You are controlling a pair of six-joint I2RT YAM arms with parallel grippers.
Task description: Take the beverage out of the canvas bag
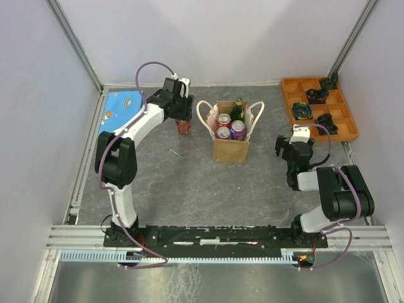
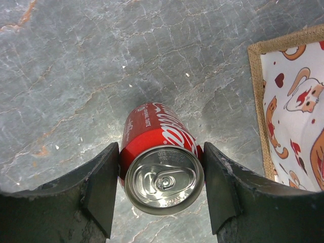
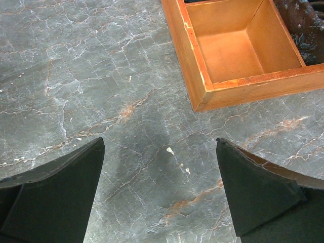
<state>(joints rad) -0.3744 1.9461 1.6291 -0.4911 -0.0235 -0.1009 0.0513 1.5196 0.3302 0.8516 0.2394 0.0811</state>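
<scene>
The tan canvas bag [image 1: 230, 149] with white rope handles stands mid-table. It holds a red can [image 1: 223, 120], two purple cans [image 1: 237, 129] and a green bottle [image 1: 238, 108]. My left gripper [image 1: 183, 124] is shut on a red cola can [image 1: 184, 128] just left of the bag, upright and low over the table. In the left wrist view the fingers [image 2: 101, 182] press both sides of the can [image 2: 162, 152], and the bag's edge [image 2: 258, 101] shows at right. My right gripper [image 1: 285, 148] is open and empty over bare table [image 3: 159, 167].
An orange compartment tray [image 1: 287, 101] with dark objects sits at the back right; its corner shows in the right wrist view [image 3: 202, 76]. A blue flat item [image 1: 120, 104] lies at the back left. Walls enclose the table.
</scene>
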